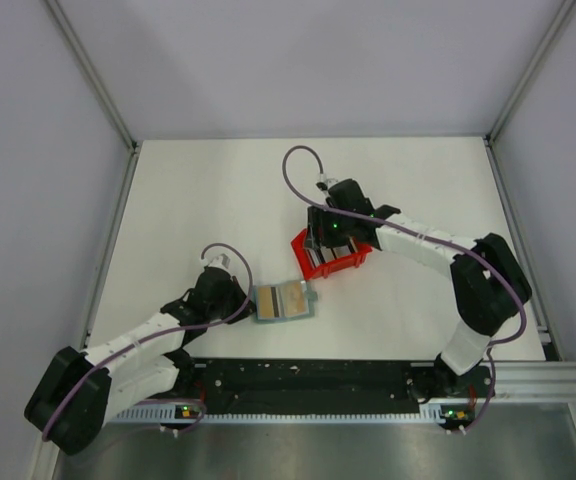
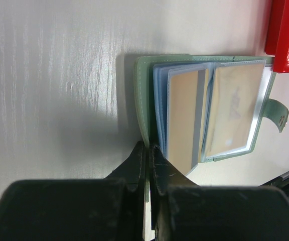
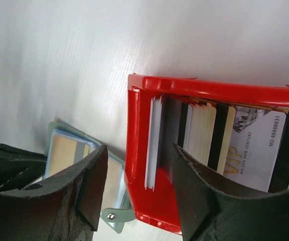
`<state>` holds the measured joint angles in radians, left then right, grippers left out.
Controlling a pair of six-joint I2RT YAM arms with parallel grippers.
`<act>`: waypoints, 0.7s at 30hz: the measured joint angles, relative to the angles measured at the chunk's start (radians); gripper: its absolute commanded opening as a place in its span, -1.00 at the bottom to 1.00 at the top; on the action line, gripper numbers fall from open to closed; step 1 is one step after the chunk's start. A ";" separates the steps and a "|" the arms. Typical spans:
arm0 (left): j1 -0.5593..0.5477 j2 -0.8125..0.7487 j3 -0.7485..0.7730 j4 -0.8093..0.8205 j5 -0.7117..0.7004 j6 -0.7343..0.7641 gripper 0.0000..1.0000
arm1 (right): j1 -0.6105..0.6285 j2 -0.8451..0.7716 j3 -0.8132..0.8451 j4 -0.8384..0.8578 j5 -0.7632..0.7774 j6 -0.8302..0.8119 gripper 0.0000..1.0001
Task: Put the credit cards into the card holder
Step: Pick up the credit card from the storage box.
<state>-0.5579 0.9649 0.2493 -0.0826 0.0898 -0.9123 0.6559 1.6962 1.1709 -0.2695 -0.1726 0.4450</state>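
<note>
Grey-green card holder [image 2: 143, 100] lies opened flat on the surface [image 2: 49, 75], directly ahead of your left jaws, which are clamped on the near edge of its cover. Two tan credit cards [image 2: 182, 120] sit in its clear blue sleeves. Your right jaws stand apart and hold nothing. Between them you see the wall of the red bin [image 3: 204, 90] and a white card [image 3: 154, 143] standing on edge just inside it. More cards stand packed beyond the right-hand pad.
</note>
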 measured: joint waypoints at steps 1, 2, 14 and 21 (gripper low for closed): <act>0.000 0.000 0.000 0.000 0.000 0.000 -1.00 | -0.005 0.000 -0.005 -0.003 0.002 0.000 0.06; 0.000 0.000 0.000 0.000 0.000 0.001 -1.00 | -0.008 0.000 -0.009 -0.006 0.003 0.000 0.06; 0.000 0.000 0.000 0.000 0.000 0.001 -1.00 | -0.011 0.035 -0.028 -0.002 -0.040 0.002 0.06; 0.000 0.000 0.000 0.001 0.000 0.001 -1.00 | -0.011 0.047 -0.032 0.017 -0.077 0.007 0.05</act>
<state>-0.5579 0.9649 0.2493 -0.0818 0.0898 -0.9112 0.6449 1.7435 1.1389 -0.2523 -0.2497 0.4519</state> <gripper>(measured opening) 0.015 0.529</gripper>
